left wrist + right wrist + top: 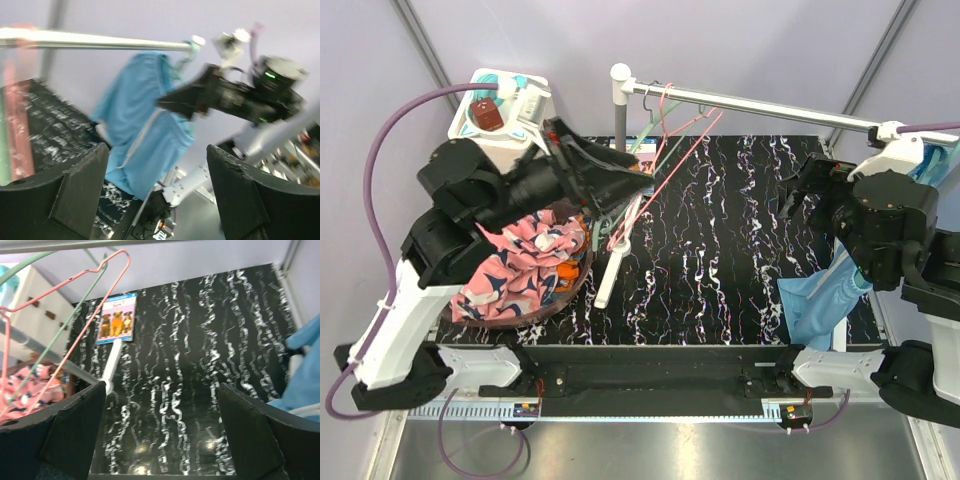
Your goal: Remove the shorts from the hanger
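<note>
The plain light blue shorts hang at the right end of the rail, under my right arm; the left wrist view shows these light blue shorts draped from the rail. The pink patterned shorts lie heaped in a brown basket, with a bit of orange shorts beneath them. Bare pink and green hangers hang on the rail. My left gripper is open beside the hangers, holding nothing. My right gripper is open over the table, empty, with the light blue shorts to its right.
A grey post carries the rail, and its white foot lies across the black marbled table. A dog picture card lies at the back. A white box of small items stands at the back left.
</note>
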Robot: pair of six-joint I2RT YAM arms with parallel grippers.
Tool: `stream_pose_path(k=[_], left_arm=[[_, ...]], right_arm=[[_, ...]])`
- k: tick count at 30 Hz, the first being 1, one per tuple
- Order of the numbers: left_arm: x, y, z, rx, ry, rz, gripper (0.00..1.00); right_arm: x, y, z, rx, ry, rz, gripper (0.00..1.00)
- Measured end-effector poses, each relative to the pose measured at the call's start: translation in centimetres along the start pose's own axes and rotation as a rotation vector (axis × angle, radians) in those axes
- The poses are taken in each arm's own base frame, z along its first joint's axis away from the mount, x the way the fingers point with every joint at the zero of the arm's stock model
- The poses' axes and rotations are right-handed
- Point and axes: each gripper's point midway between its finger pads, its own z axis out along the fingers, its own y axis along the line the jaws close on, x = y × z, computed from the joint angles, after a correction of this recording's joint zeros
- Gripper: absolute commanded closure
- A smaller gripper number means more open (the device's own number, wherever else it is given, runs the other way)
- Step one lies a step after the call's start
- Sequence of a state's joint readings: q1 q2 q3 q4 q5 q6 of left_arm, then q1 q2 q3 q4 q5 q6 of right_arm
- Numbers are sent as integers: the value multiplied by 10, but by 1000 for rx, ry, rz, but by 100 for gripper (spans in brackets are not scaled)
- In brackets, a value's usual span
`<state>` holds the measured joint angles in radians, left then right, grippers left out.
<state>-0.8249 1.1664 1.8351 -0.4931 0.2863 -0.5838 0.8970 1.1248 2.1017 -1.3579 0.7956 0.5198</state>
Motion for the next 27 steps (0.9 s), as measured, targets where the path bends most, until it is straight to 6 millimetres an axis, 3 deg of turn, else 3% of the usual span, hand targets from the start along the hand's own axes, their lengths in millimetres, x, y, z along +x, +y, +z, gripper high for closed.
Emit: stream_pose_path(k=[5,9,14,18,23,27], left_arm=[[39,-70,33,214,102,74,13],[86,-94,68,231,171,177,11],[143,-95,114,166,235,300,8],[180,-82,151,81,259,387,4],[225,-67,184,21,295,428,2],[248,-59,204,-9,298,432,2]], right_arm=[[-21,-13,-7,32,-65,-33,0],[-46,-28,-24,49,-143,23,0],[-70,-50,-46,60,-224,93,0],[-88,-62,-60,58,-279,158,0],[-98,-71,-72,52,-315,205,0],[-104,-75,-78,40,-333,233,0]])
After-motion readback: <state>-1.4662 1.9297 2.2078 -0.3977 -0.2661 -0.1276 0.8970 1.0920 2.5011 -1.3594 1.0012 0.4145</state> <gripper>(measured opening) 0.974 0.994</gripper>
